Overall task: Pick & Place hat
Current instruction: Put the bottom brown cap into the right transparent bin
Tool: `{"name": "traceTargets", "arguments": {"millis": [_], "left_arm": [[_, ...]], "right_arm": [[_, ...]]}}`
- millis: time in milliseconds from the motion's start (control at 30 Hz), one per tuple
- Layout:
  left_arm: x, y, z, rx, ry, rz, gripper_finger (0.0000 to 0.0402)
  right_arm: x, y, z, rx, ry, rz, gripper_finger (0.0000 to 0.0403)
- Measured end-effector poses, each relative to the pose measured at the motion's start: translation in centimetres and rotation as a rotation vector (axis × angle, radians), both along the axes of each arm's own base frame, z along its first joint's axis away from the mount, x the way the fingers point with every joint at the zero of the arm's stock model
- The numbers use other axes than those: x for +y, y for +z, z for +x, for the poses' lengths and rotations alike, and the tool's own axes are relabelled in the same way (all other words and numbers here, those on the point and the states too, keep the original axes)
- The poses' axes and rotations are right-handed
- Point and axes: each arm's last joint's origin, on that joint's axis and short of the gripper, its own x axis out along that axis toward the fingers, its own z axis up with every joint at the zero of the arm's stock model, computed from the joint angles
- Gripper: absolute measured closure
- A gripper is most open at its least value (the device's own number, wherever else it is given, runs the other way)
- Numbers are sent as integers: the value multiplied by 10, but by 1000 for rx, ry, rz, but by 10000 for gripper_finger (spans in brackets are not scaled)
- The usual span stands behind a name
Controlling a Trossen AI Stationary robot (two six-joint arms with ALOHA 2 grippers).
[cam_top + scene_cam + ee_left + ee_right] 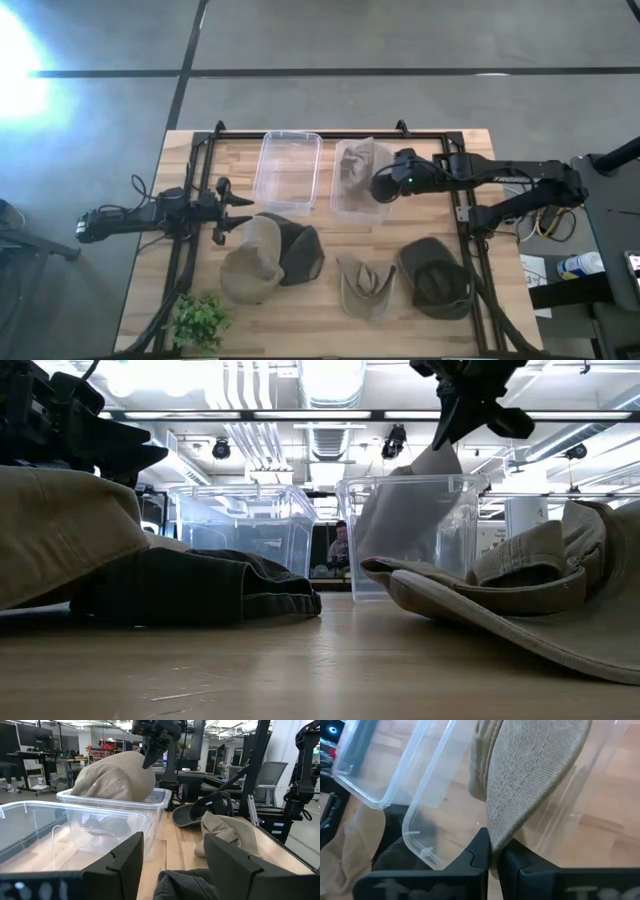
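A khaki hat (355,165) sits partly inside the right clear bin (340,205) at the table's far middle. It also shows in the left wrist view (117,777) and the low view (405,510). My right gripper (385,186) is over that bin's right side, shut on the hat. My left gripper (238,210) is open and empty at the table's left, beside a beige hat (252,262) and a dark hat (302,252) that lie on the table. The dark hat shows just below its fingers in the left wrist view (185,887). My right gripper pinches an edge of the khaki hat (496,840) between its two fingers. The fingers slant down from the table's right side. The hat hangs from them into the right bin, and its lower part (100,795) is inside the bin, rising above the rim.
An empty clear bin (290,170) stands left of the right bin. A khaki cap (365,287) and a dark olive hat (437,277) lie near the front right. A small green plant (200,320) stands at the front left. A black frame (465,215) runs around the work area.
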Motion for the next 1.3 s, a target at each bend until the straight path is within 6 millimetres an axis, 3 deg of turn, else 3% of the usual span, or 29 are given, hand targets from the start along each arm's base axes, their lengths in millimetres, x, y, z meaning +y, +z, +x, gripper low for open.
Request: {"name": "traceTargets", "arguments": {"millis": [233,467,733,967,1300], "left_arm": [[0,0,0,0,0,0,200],[0,0,0,0,0,0,200],[0,0,0,0,0,0,200],[0,0,0,0,-1,0,200],[0,0,0,0,-1,0,200]], "right_arm": [[-3,-12,12,48,8,21,390],[-20,-34,33,109,84,96,389],[-43,-53,41,197,206,105,346],[-56,-40,22,202,181,73,299],[-50,-10,-3,140,206,-48,244]]}}
